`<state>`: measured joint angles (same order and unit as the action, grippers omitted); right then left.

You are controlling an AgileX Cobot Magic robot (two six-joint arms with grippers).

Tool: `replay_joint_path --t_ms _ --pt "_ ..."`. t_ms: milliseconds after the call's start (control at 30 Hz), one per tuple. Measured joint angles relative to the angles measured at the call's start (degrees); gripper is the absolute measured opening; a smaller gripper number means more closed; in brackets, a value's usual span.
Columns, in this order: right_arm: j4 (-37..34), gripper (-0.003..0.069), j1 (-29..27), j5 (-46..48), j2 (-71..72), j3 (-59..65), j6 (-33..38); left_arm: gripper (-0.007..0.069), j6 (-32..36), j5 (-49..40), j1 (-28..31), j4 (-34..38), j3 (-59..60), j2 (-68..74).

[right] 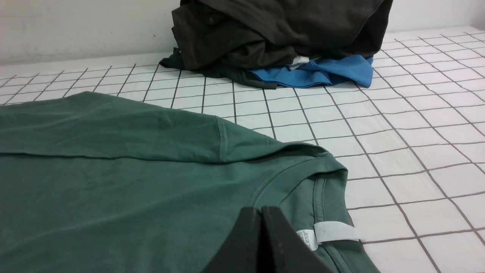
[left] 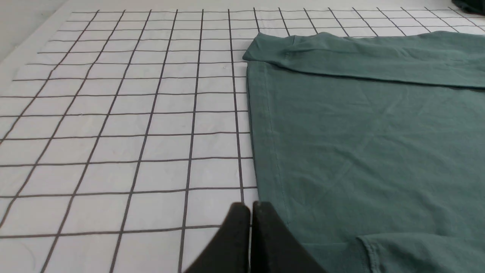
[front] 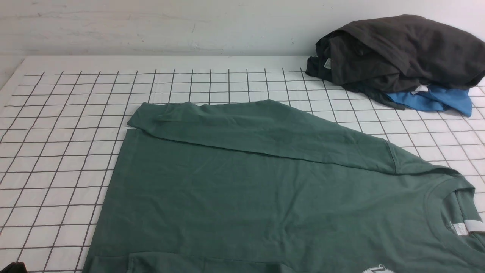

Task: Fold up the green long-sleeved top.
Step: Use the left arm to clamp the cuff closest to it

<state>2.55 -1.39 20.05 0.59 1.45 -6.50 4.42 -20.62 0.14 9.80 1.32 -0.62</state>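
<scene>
The green long-sleeved top (front: pixel 265 197) lies flat on the gridded table, neck to the right, hem to the left. One sleeve (front: pixel 261 129) is folded across its far edge; another cuff (left: pixel 379 250) lies on the near part. The white neck label (front: pixel 468 226) shows at the collar, and again in the right wrist view (right: pixel 333 232). My left gripper (left: pixel 251 206) is shut and empty, above the hem edge of the top (left: pixel 360 151). My right gripper (right: pixel 261 209) is shut and empty, above the collar (right: pixel 303 167). Only a bit of the left gripper shows in the front view.
A pile of dark grey garments (front: pixel 398 53) over a bright blue one (front: pixel 435 100) sits at the table's far right, also in the right wrist view (right: pixel 280 34). The white gridded cloth (front: pixel 68 151) covers the table; a wall stands behind it.
</scene>
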Motion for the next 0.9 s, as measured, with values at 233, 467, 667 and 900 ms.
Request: replay_joint_path --t_ms 233,467,667,900 --pt "0.0 -0.0014 0.0 0.0 0.0 0.0 0.0 -0.0007 0.0 0.0 0.0 0.0 0.0 0.0" --pt "0.0 -0.0014 0.0 0.0 0.0 0.0 0.0 -0.0007 0.0 0.0 0.0 -0.7 0.0 0.0" --pt "0.0 -0.0014 0.0 0.0 0.0 0.0 0.0 -0.0007 0.0 0.0 0.0 -1.2 0.0 0.0" --pt "0.0 -0.0014 0.0 0.0 0.0 0.0 0.0 -0.0007 0.0 0.0 0.0 -1.2 0.0 0.0"
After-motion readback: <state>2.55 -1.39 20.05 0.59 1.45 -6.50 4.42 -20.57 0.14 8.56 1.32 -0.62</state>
